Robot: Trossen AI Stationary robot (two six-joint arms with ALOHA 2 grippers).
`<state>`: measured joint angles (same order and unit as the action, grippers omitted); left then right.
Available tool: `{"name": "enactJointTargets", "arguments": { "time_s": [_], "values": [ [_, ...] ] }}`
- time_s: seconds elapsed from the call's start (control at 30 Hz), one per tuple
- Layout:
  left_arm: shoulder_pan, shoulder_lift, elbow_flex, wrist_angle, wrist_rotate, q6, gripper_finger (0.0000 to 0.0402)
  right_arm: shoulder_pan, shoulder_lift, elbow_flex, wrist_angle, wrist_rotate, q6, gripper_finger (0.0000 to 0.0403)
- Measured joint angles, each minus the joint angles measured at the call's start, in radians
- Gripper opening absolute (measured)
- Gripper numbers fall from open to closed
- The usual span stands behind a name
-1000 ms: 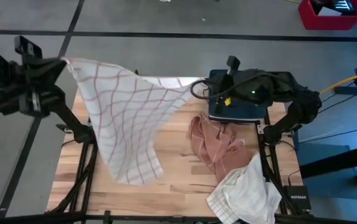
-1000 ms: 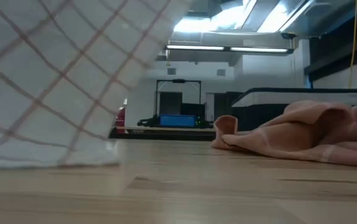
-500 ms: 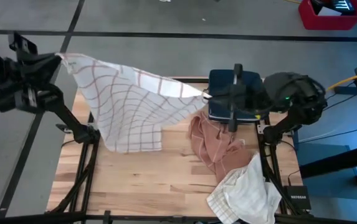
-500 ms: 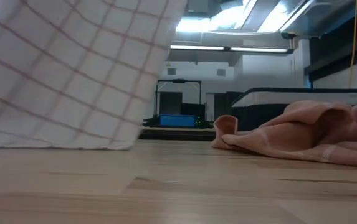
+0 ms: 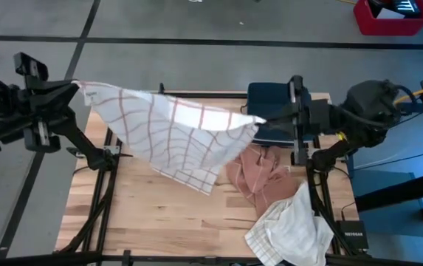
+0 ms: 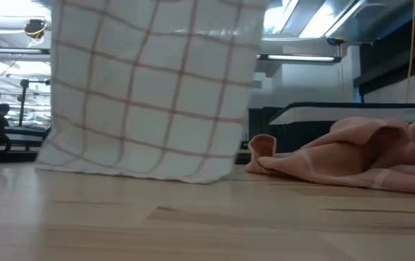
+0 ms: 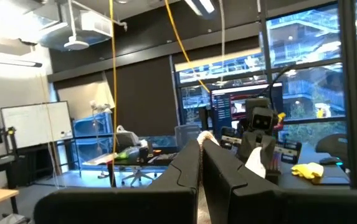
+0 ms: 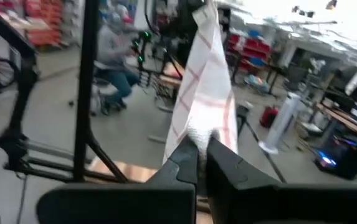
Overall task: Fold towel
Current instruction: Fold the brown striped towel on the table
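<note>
high view: left gripper [image 5: 74, 87] pinched shut on one corner of the checked towel [image 5: 174, 129], held out past the table's [image 5: 167, 210] left edge; right gripper [image 5: 264, 118] clamped on the opposite corner, over the table's far right part. towel stretched in the air between the two grippers, sagging toward the table from that line, its loose corner hanging lowest about midway between them. pink cloth [image 5: 259, 174] lies crumpled on the table just below the right gripper, white cloth [image 5: 292, 225] bunched past it at the near right corner, dark blue case [image 5: 270, 111] under the right gripper's wrist. low view: the towel [image 6: 156, 87] hangs as a flat sheet, lower hem just above the tabletop [image 6: 207, 225], can't tell if it touches; pink cloth [image 6: 352, 156] heaped on the wood off to the side; neither gripper in frame. left wrist view: the left fingers [image 7: 184, 171] closed together, a small bit of towel edge [image 7: 204, 138] poking out at the tips; the other arm [image 7: 262, 134] facing it across the gap. right wrist view: right fingers [image 8: 225, 162] narrow, gripping the towel's [image 8: 204, 93] bunched corner, cloth running away from the tips as a taut strip; a person [image 8: 113, 59] sits in the room beyond.
</note>
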<state>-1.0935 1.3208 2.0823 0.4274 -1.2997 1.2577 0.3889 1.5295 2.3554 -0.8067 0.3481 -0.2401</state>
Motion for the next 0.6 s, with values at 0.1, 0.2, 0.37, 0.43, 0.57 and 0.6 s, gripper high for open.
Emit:
{"name": "enactJointTargets", "arguments": {
  "time_s": [0.1, 0.2, 0.37, 0.43, 0.57, 0.6],
  "values": [
    [0.000, 0.009, 0.000, 0.002, -0.007, 0.001, 0.0000, 0.034, -0.002, 0.000, 0.049, 0.003, 0.000, 0.0014],
    [0.000, 0.010, 0.000, 0.002, -0.009, 0.001, 0.0000, 0.058, -0.002, 0.001, 0.115, 0.008, -0.011, 0.0014],
    [-0.038, -0.009, 0.000, 0.000, -0.017, 0.011, 0.0000, 0.085, -0.012, 0.001, 0.170, 0.031, -0.031, 0.0014],
    [-0.055, -0.019, 0.000, -0.031, -0.017, 0.021, 0.0000, 0.097, -0.016, 0.001, 0.163, 0.052, -0.030, 0.0014],
    [-0.067, -0.042, 0.001, -0.158, -0.027, 0.009, 0.0000, 0.125, -0.013, -0.001, 0.140, 0.080, -0.030, 0.0014],
    [-0.067, -0.048, 0.001, -0.179, -0.029, 0.000, 0.0000, 0.130, -0.011, -0.001, 0.135, 0.086, -0.030, 0.0014]
  ]
}}
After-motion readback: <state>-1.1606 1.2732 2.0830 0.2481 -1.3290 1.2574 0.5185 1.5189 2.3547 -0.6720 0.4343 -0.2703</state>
